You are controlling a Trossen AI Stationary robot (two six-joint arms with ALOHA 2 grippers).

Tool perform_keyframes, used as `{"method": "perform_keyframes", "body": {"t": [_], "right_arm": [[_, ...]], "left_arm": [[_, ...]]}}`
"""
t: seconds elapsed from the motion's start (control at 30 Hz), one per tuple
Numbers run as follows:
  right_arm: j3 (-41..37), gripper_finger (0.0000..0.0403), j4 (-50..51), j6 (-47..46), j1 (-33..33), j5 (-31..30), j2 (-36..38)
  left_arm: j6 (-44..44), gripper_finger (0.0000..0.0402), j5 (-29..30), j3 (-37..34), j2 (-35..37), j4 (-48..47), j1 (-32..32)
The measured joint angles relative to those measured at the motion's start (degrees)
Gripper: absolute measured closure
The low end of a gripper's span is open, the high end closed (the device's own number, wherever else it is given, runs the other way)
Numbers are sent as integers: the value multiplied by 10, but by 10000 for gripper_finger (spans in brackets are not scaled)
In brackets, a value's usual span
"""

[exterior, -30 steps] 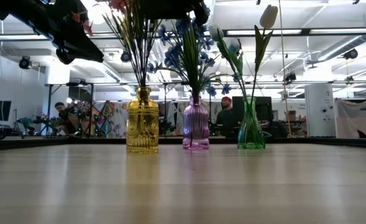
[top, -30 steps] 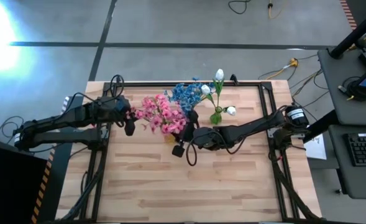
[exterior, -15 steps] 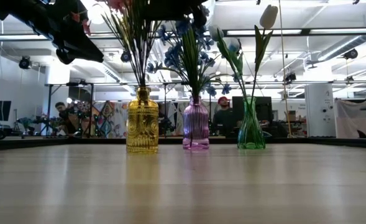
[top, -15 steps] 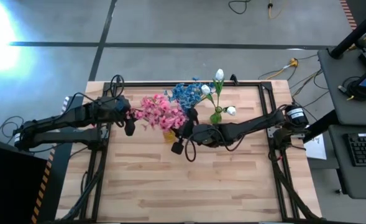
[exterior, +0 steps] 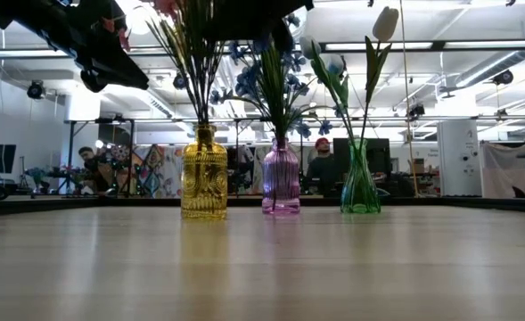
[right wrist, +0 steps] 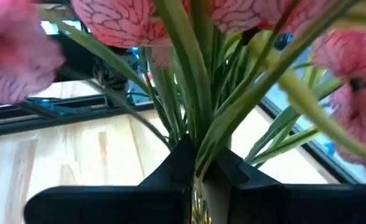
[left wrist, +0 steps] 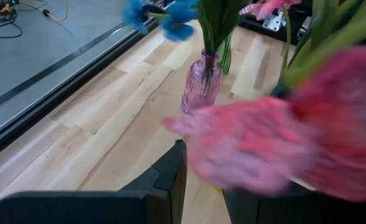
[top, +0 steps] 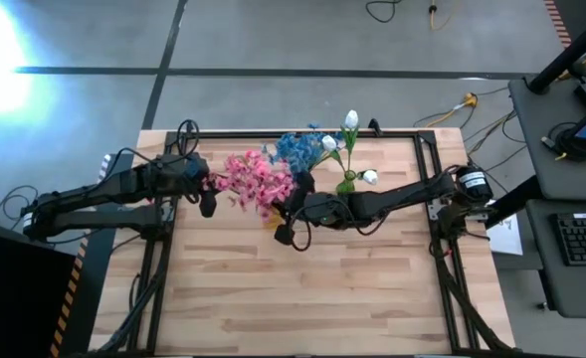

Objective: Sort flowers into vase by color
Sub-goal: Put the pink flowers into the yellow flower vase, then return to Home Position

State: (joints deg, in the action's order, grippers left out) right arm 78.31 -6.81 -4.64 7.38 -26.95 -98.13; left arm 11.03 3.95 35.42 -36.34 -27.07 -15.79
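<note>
Pink flowers [top: 258, 179] stand in a yellow vase [exterior: 204, 174], blue flowers [top: 294, 149] in a purple vase [exterior: 282, 178], and white buds [top: 350, 121] in a green vase [exterior: 360, 178]. The three vases form a row at the table's far middle. My right gripper [right wrist: 198, 167] reaches into the pink bunch from the right and is shut on its green stems, below the blossoms. My left gripper [top: 209, 199] waits left of the pink bunch. It is open, with a blurred pink blossom [left wrist: 263, 149] close before its fingers. My right gripper pinches some of the pink flowers' green stems [right wrist: 195, 140] between its two fingertips, well above the yellow vase's mouth and below the blossoms. The fingers come nearly level from the table's right side and lie across the stems. The stems stand upright in the vase.
Bare wooden tabletop [top: 302, 298] fills the near half. A black frame rail [top: 273, 133] runs along the far edge. The low view looks into a workshop beyond the table, where people sit [exterior: 323, 160].
My right gripper has moved a little toward the table's left, deeper in among the pink stems. The pink blossoms have shifted slightly toward the left. My left gripper has kept still.
</note>
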Motion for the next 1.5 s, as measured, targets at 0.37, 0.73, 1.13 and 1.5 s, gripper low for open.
{"method": "perform_keyframes", "body": {"t": [0.37, 0.73, 1.13, 1.5], "right_arm": [[2, 390, 12, -4, -5, 6, -3], [1, 390, 20, -23, -4, 4, -3], [1, 343, 19, -13, 5, -2, -3], [1, 238, 19, -7, 18, -17, 1]], "left_arm": [[0, 327, -2, 0, 0, 0, 0], [1, 327, -2, 0, 0, 0, 0], [17, 327, 1, 0, 2, -5, 0], [22, 327, 1, 0, 15, -10, 0]]}}
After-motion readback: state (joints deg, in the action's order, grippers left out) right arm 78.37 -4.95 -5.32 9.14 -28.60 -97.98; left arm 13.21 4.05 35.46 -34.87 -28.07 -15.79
